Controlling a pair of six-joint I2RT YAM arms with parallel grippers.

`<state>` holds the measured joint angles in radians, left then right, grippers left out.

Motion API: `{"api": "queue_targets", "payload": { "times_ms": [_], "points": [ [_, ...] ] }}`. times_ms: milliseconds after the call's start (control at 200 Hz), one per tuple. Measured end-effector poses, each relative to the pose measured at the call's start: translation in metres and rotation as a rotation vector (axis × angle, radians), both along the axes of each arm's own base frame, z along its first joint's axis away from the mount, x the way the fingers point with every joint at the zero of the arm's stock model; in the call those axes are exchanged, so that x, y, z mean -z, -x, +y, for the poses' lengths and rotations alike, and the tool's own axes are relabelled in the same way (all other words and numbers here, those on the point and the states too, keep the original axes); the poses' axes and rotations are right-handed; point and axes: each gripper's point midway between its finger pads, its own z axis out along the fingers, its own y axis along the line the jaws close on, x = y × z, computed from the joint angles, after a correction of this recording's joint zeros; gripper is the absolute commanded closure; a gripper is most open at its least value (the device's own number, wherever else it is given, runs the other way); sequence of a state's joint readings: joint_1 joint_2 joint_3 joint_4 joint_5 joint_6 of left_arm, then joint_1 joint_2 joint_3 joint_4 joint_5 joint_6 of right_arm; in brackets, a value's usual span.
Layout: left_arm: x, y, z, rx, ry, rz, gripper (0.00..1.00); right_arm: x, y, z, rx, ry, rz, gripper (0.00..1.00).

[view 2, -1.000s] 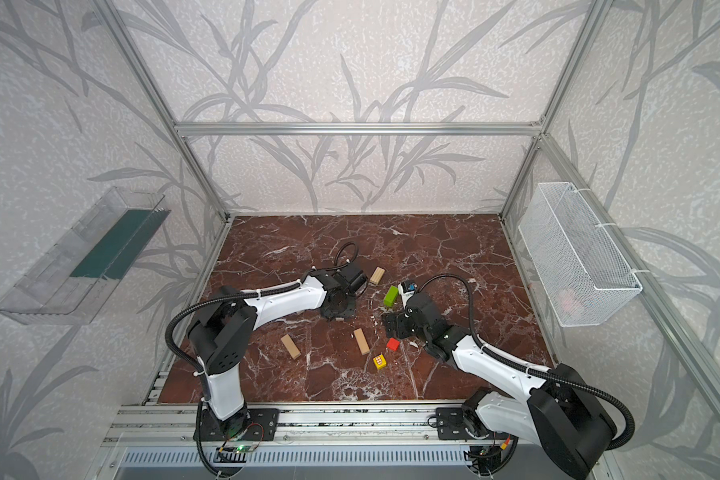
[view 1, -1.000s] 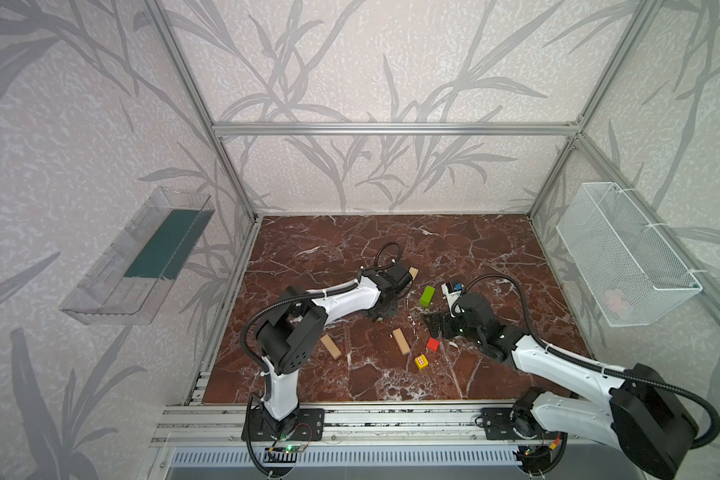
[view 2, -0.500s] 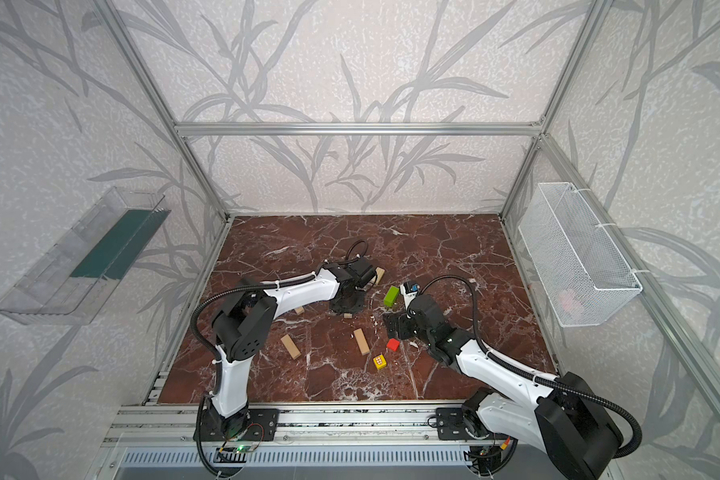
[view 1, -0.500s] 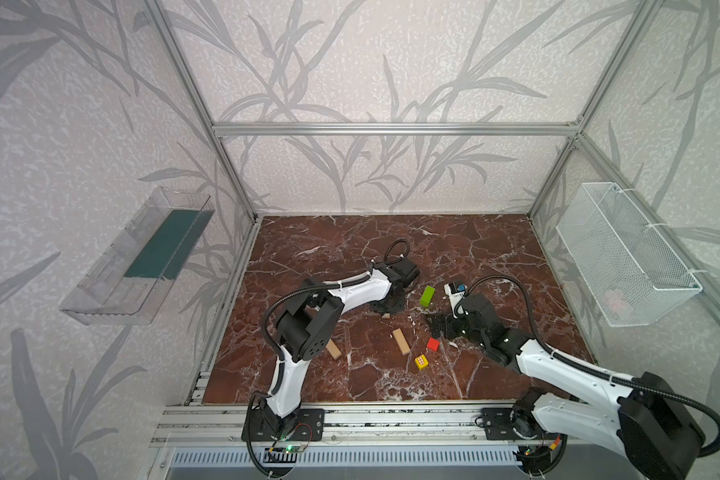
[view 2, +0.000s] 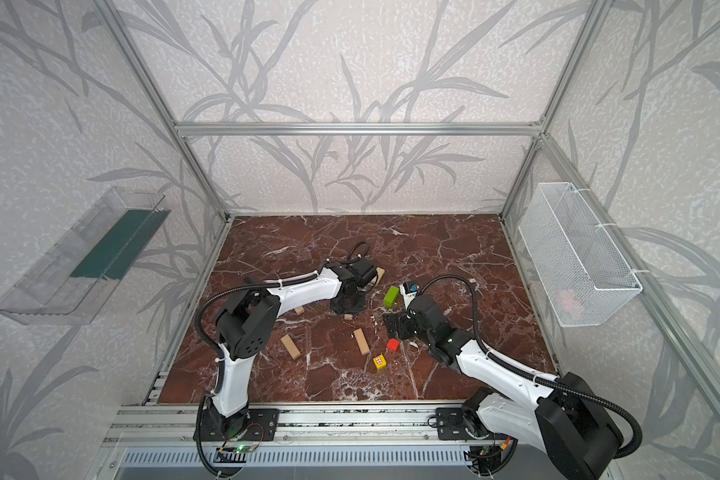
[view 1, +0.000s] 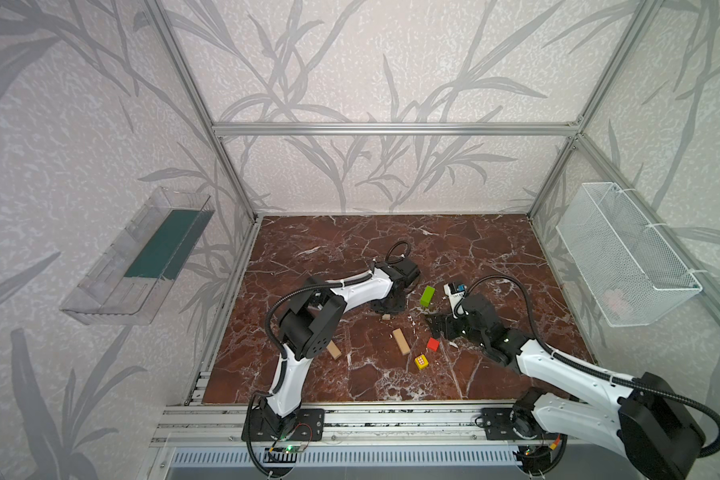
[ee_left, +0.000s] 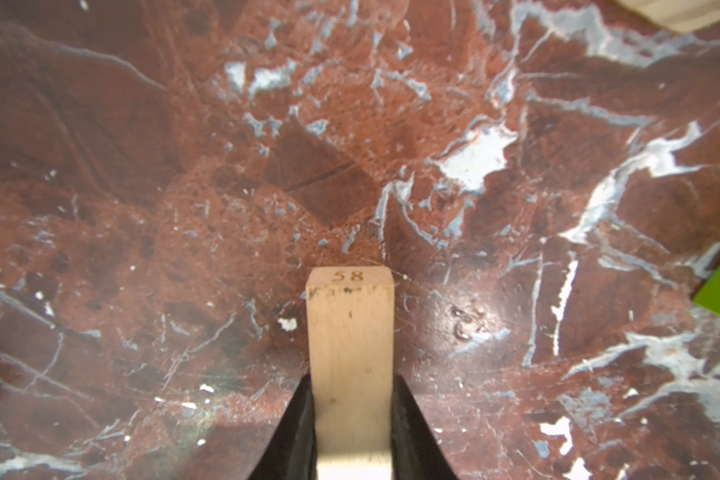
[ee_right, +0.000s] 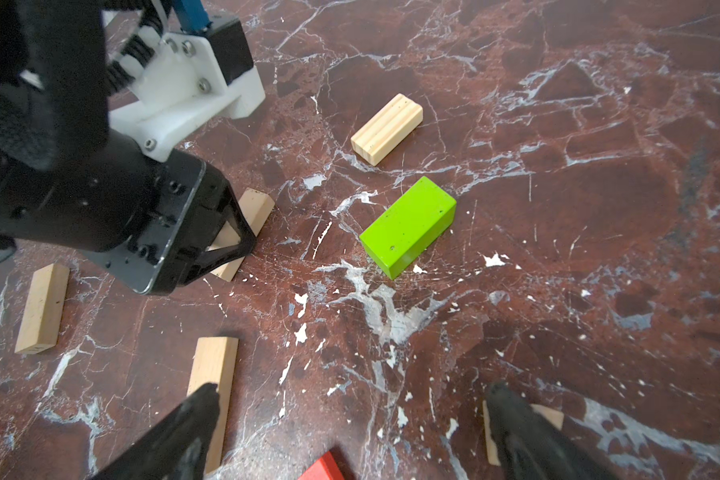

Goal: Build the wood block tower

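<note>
No stacked wood block tower shows; the blocks lie apart on the red marble floor [view 1: 350, 257]. My left gripper [ee_left: 352, 380] is shut on a plain tan bar [ee_left: 350, 324] marked 58, low at the floor, and appears in both top views [view 1: 385, 309] [view 2: 348, 309]. Right of it lie a lime-green bar [view 1: 427, 296] [ee_right: 408, 224] and a grooved tan block [ee_right: 387, 129]. My right gripper [ee_right: 352, 390] hangs open over bare floor, holding nothing. The red cube [view 1: 433, 344] is just in front of it, with the yellow patterned cube [view 1: 421, 362] beyond.
Loose tan bars lie in front [view 1: 400, 341], [view 2: 290, 347] and under the left arm [view 2: 299, 310]. A white wire basket [view 1: 624, 257] hangs on the right wall and a clear tray [view 1: 142, 257] on the left. Aluminium rails [view 1: 350, 415] edge the front.
The left arm's elbow has swung up and to the right, and its gripper has stayed in about the same place with the tan bar. The right arm has hardly moved.
</note>
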<state>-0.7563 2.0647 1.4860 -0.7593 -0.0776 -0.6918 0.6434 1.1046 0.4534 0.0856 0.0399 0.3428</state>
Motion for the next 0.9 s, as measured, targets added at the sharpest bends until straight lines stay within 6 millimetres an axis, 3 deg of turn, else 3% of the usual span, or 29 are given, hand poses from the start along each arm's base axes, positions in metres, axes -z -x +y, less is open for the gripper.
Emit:
{"api": "queue_targets", "payload": {
  "times_ms": [390, 615, 710, 900],
  "points": [
    [-0.006, 0.003, 0.003, 0.007, -0.004, 0.006, 0.54, -0.003, 0.003, -0.001, -0.010, -0.002, -0.015, 0.01],
    [-0.055, 0.014, 0.009, 0.016, 0.102, -0.091, 0.45, -0.008, 0.003, -0.011, 0.029, 0.036, -0.003, 0.00],
    [-0.075, 0.025, 0.019, 0.017, 0.154, -0.139, 0.42, -0.018, 0.003, -0.012, 0.033, 0.050, 0.012, 0.05],
    [-0.090, 0.053, 0.041, 0.021, 0.232, -0.197, 0.37, -0.036, 0.007, 0.000, -0.005, 0.092, 0.054, 0.11]
  ]
}}
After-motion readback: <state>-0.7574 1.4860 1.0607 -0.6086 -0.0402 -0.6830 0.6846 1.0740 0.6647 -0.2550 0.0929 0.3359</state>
